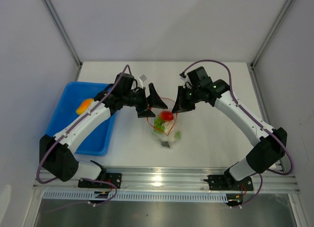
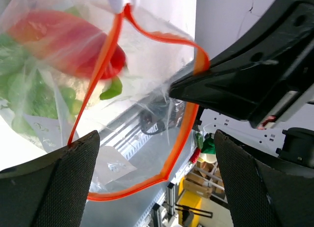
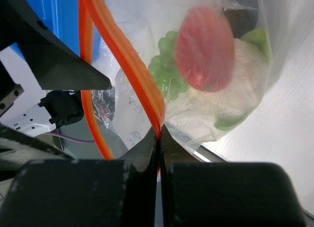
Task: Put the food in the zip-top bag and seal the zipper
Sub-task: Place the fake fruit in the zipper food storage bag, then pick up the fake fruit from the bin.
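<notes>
Fruit point(image 1: 85, 106), one, yellow, lies in one blue tray point(image 1: 95, 141); right gripper point(image 3: 159, 133) pinches zipper point(image 3: 137, 74); left gripper point(image 2: 156, 138) gapes wide.

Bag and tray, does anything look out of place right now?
Yes. One yellow fruit lies in the blue tray, apart from the other food inside the bag. The bag's orange zipper gapes in a wide loop, unsealed, held by the right gripper, jaws shut on it.

left claw point(image 1: 151, 103): jaws wide apart | right claw point(image 3: 159, 134): pinched tight | both arms angled inward
</notes>
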Motion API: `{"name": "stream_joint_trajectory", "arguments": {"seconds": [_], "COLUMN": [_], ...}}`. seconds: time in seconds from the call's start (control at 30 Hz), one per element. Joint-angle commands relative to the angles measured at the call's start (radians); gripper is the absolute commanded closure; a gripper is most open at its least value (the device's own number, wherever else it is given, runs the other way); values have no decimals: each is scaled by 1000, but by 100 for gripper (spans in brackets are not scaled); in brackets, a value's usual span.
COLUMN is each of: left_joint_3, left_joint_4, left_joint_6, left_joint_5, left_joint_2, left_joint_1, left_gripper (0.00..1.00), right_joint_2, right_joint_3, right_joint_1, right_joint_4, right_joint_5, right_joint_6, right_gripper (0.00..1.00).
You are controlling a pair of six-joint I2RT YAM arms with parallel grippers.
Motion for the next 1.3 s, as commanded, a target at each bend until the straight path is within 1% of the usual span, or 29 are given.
{"name": "stream_joint_trajectory", "arguments": {"seconds": [0.0, 0.17, 0.27, 0.37, 0.4, 0.47, 0.5, 0.57, 0.6, 0.63, 0.67, 0.7, 0.73, 0.77, 0.83, 0.9, 0.97, 1.07, 1.1, 1.17, 1.2, 1.23, 1.27], "left_joint_3": [69, 107, 123, 115, 97, 83, 66, 63, 48, 38, 23, 11, -36, -52, -110, -139, -170, -212, -218, -233, -239, -251, -271], "left_joint_4": [-18, -28, -34, -37, -35, -38, -58, -93, -107, -121, -115, -109, -88, -66, 1, 38, 79, 156, 173, 196, 219, 236, 259], "left_joint_6": [54, 79, 96, 100, 99, 94, 82, 71, 54, 39, 13, 1, -12, -39, -68, -107, -146, -203, -211, -246, -265, -310, -369], "left_joint_5": [-25, -73, -100, -134, -140, -152, -157, -201, -217, -231, -251, -255, -257, -242, -214, -238, -286, -407, -474, -545, -615, -640, -701], "left_joint_2": [-5, -50, -83, -125, -135, -152, -165, -169, -172, -175, -180, -185, -185, -180, -162, -151, -133, -126, -123, -106, -100, -84, -76], "left_joint_1": [-7, 7, 45, 117, 164, 217, 272, 322, 371, 396, 422, 473, 496, 555, 605, 657, 689, 714, 717, 723, 723, 723, 725], "left_gripper": [2, 1, 1, 1, 0, 1, 1, 1, 1, 0, 1, 1, 0, 1, 0, 1, 1, 0, 0, 0, 1, 0, 1], "right_joint_2": [-35, -33, -30, -26, -25, -21, -18, -13, -10, -7, -4, 4, 7, 17, 28, 42, 51, 73, 83, 94, 103, 109, 117], "right_joint_3": [4, 4, 4, 4, 4, 5, 7, 10, 12, 13, 15, 19, 21, 25, 30, 32, 27, 25, 25, 28, 33, 35, 33], "right_joint_1": [4, 3, 4, 3, 1, 1, -1, -4, -5, -7, -11, -13, -14, -19, -22, -25, -28, -28, -28, -31, -33, -34, -39], "right_joint_4": [5, -3, -7, -13, -15, -19, -21, -24, -27, -30, -33, -35, -35, -41, -47, -56, -58, -62, -62, -64, -65, -65, -64], "right_joint_5": [9, 13, 13, 12, 12, 9, 9, 6, 3, 0, -3, -11, -16, -20, -29, -40, -51, -66, -71, -76, -80, -82, -86], "right_joint_6": [-25, -35, -41, -47, -47, -55, -55, -61, -62, -64, -67, -70, -71, -79, -85, -93, -96, -99, -102, -104, -105, -105, -107], "right_gripper": [100, 100, 100, 100, 100, 100, 100, 100, 100, 100, 100, 100, 100, 100, 100, 100, 100, 100, 100, 100, 100, 100, 100]}}
